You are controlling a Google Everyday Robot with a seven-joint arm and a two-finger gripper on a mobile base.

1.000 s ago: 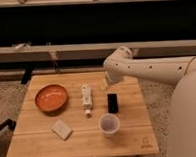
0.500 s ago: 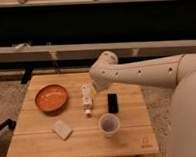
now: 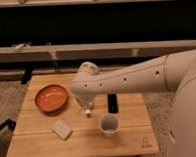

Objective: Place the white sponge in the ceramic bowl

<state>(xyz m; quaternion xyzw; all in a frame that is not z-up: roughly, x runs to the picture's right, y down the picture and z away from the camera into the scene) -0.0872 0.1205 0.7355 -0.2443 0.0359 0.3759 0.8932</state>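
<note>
The white sponge (image 3: 61,129) lies flat on the wooden table (image 3: 130,138), near its front left. Behind it, at the table's left, stands the orange-red ceramic bowl (image 3: 51,97), with nothing in it. My arm reaches in from the right over the middle of the table. Its gripper (image 3: 83,102) hangs just right of the bowl, above and behind the sponge, open and holding nothing. The arm's end hides most of what is under it.
A white cup (image 3: 109,124) stands right of the sponge, near the front. A flat black object (image 3: 112,102) lies behind the cup. The tip of a narrow white tube (image 3: 87,112) shows under the gripper. A dark bench runs behind the table.
The arm has swung left across the table, from above the black object to beside the bowl, now covering most of the white tube. The sponge, bowl and cup have not moved.
</note>
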